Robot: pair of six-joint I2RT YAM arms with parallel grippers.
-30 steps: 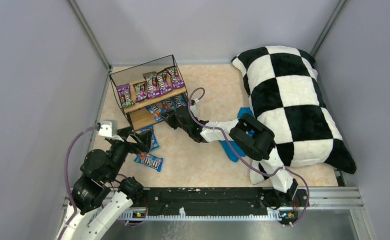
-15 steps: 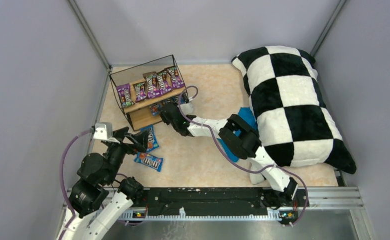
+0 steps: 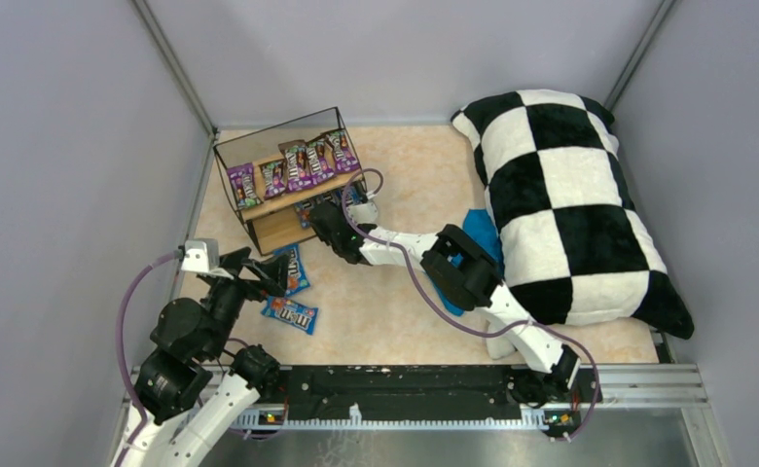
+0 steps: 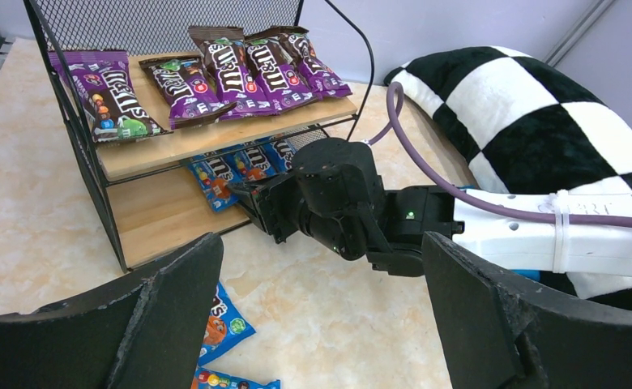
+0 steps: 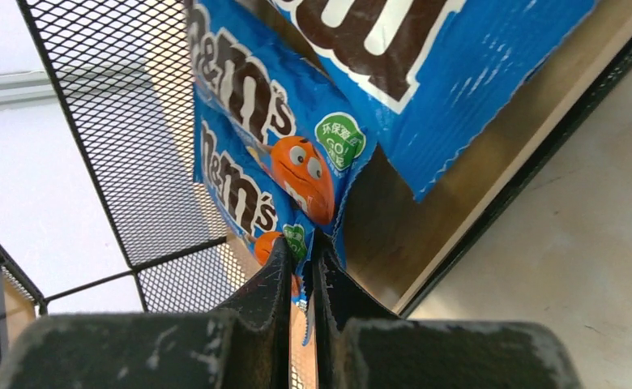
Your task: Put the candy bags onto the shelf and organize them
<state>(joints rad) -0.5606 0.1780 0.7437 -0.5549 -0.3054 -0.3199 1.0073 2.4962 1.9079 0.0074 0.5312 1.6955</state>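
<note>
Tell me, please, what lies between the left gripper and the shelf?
A blue candy bag lies just ahead of the open left gripper; beyond it the table is bare up to the shelf, as the left wrist view shows.

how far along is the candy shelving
Done: five purple bags lie on the shelf's top board, with a few blue ones on the lower. In hand: the right claw is shut on a blue bag at the lower board's edge. Left: two blue bags on the table by the open left claw.
</note>
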